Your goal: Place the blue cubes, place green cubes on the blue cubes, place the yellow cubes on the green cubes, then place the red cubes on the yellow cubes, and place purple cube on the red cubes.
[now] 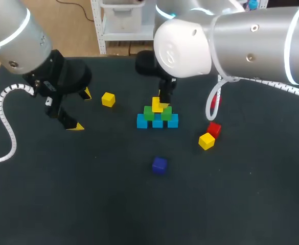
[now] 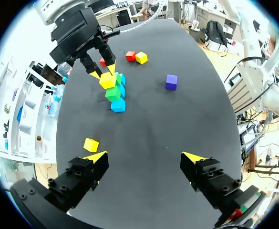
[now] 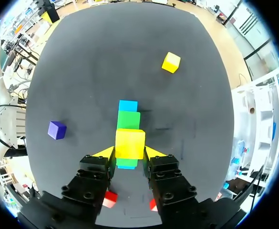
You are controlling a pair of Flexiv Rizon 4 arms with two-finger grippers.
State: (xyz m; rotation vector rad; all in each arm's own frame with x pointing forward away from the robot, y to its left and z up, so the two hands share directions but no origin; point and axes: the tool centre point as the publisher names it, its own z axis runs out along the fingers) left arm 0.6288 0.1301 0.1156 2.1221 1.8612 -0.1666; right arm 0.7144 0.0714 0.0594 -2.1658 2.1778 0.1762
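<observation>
Currently the right gripper clamps a small yellow cube from both sides, directly over the two green cubes atop the blue cube row mid-table, so release looks straight down; the left gripper hangs open near the left edge.

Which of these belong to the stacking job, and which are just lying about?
Job: blue cubes, green cubes, held yellow cube in right pincer, left yellow cube, right yellow cube, red cubes, purple cube.
Lying about: none; all loose cubes are task pieces.
</observation>
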